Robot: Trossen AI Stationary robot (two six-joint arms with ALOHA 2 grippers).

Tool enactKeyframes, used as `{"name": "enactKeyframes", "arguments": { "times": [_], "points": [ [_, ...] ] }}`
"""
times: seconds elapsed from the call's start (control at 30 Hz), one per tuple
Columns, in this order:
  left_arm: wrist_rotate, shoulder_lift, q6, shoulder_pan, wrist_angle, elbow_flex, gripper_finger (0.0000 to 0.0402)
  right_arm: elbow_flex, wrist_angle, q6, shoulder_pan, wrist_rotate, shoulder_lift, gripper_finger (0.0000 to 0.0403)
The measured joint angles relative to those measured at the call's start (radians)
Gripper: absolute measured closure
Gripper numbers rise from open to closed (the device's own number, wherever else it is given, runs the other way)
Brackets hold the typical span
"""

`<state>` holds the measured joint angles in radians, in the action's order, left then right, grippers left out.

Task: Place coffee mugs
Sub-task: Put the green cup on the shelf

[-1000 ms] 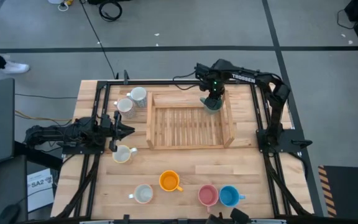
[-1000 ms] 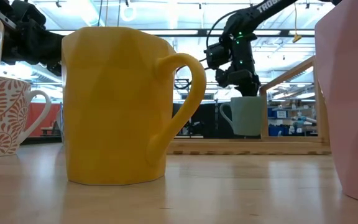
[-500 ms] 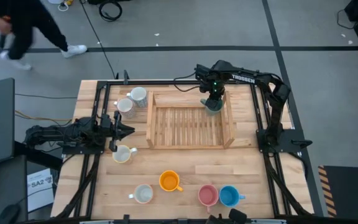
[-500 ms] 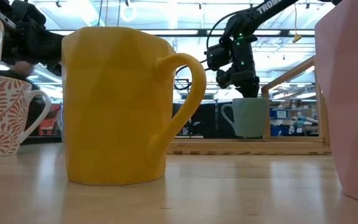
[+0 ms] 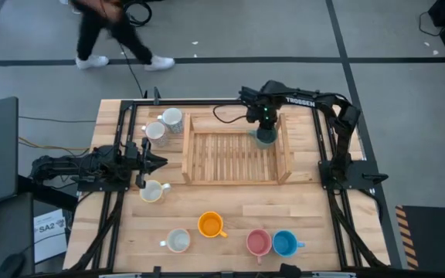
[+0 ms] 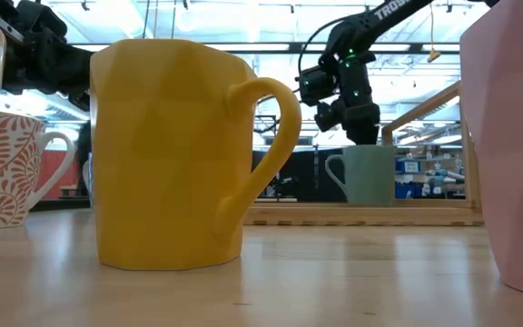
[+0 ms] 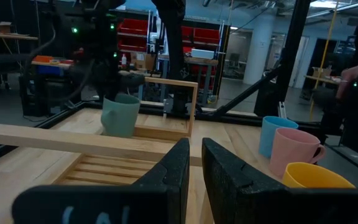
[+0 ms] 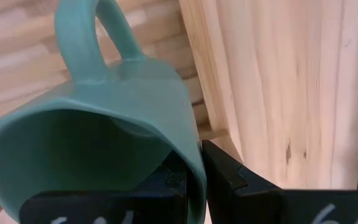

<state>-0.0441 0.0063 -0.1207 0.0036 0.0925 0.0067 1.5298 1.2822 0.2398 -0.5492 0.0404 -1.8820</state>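
Mug bottom hidden, apparently resting inside wooden tray (image 5: pixel 234 158); right gripper (image 8: pixel 192 177) pinches green mug (image 8: pixel 98 155) rim; left gripper (image 7: pixel 192 165) slightly open, empty.

Green mug (image 5: pixel 266 137) lower in tray (image 5: pixel 234 179); person (image 5: pixel 114 31) farther right.

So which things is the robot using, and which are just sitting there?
Using:
- green mug, pinched by right claw
- tray

Just there:
- orange mug
- pink mug
- blue mug
- four pale mugs
- left claw, parked
- paper
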Motion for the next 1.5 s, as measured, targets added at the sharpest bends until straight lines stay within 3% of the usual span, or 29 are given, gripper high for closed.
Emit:
{"name": "enactKeyframes", "arguments": {
  "times": [0.23,1.13,1.5],
  "points": [
    [0.0,0.0,0.0,0.0,0.0,0.0,0.0351,-0.046,-0.034,0.0,0.0,0.049,0.0,0.0367],
    [0.0,0.0,0.0,0.0,0.0,0.0,0.0351,-0.047,-0.067,-0.057,-0.004,0.057,0.0,0.0342],
    [0.0,0.0,0.0,0.0,0.0,0.0,0.0351,-0.047,-0.066,-0.054,-0.004,0.052,0.0,0.0282]
  ]
}}
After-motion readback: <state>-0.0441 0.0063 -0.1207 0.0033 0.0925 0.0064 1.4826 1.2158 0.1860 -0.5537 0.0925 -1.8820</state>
